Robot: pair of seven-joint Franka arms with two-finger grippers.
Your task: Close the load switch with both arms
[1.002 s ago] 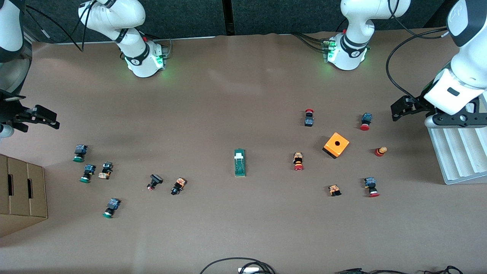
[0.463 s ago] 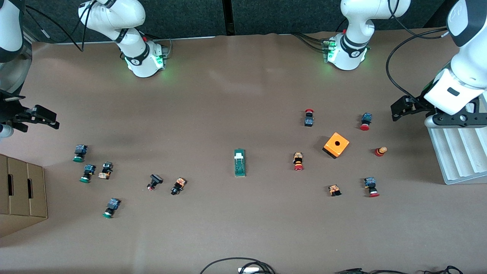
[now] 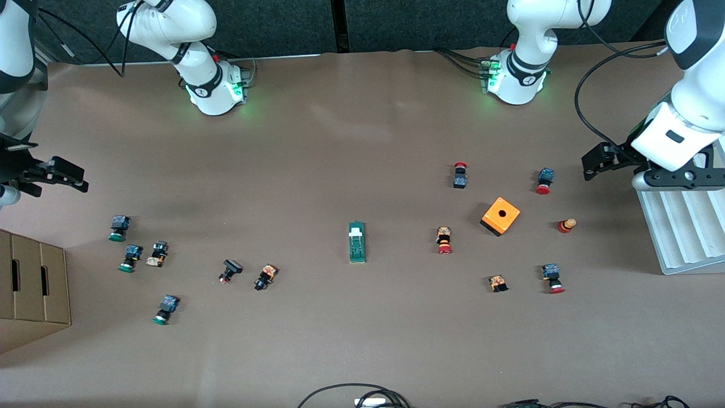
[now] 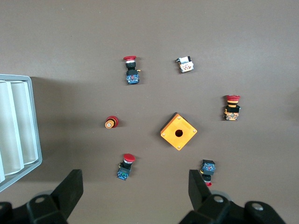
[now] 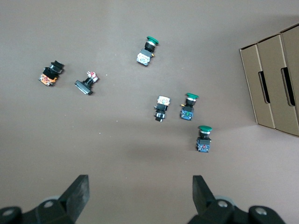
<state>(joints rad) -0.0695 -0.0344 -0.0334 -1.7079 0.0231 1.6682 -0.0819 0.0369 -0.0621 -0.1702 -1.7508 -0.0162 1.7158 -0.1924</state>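
Note:
The load switch, a narrow dark-green block with a white piece at its end toward the bases, lies alone in the middle of the table. It shows in neither wrist view. My left gripper hangs open and empty in the air at the left arm's end of the table, over bare table beside a grey ribbed tray; in the left wrist view its gripper is wide open. My right gripper hangs open and empty at the right arm's end, also wide open in the right wrist view.
An orange cube with a hole and several red-capped push buttons lie toward the left arm's end. Several green-capped and black push buttons lie toward the right arm's end, near a cardboard box. Cables lie at the table's near edge.

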